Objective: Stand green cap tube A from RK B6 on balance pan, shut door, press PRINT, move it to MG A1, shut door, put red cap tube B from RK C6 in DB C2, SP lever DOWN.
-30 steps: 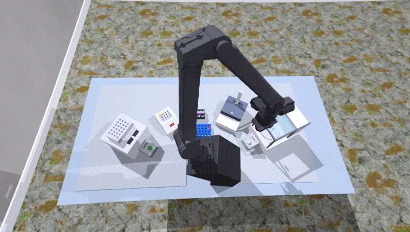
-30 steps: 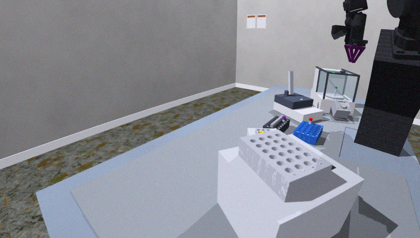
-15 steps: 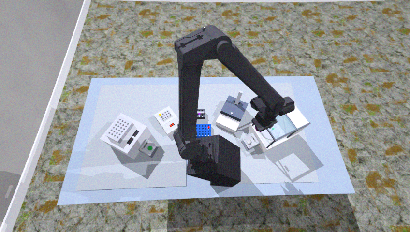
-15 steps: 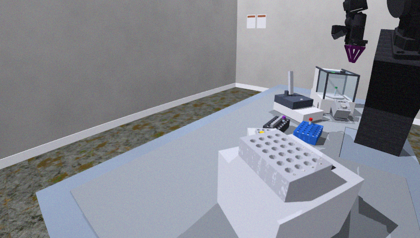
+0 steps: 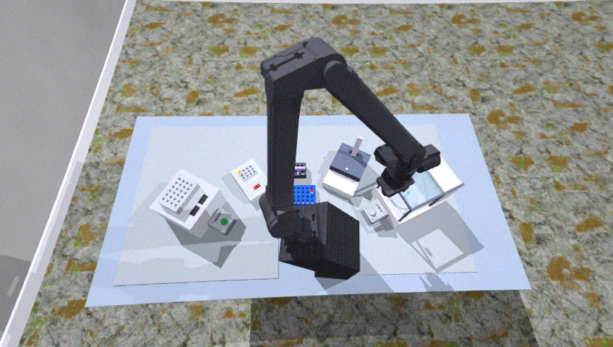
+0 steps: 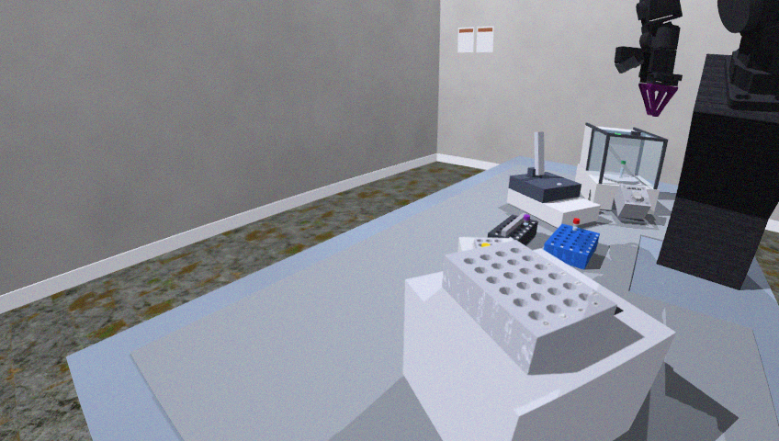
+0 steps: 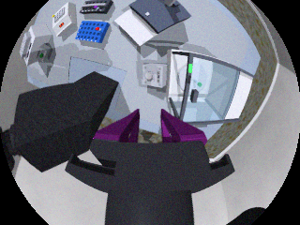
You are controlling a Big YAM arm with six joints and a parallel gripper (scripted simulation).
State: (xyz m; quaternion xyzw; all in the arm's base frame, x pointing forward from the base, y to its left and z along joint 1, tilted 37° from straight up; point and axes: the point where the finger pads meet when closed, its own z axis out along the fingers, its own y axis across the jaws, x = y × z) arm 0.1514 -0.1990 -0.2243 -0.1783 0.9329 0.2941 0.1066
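Exterior cam: purple wedge-tipped end effector [image 6: 653, 111], part-open, empty, above glass-box balance [image 6: 601, 158].

Surroundings of the bench

We see a mottled brown-green floor [image 5: 494, 64] around the pale blue bench top [image 5: 494, 257], with a white skirting board [image 6: 219, 226] along the grey wall [image 6: 219, 108]. Two small white sheets with orange top bands [image 6: 475, 39] hang on the far wall; we cannot read any print on them.
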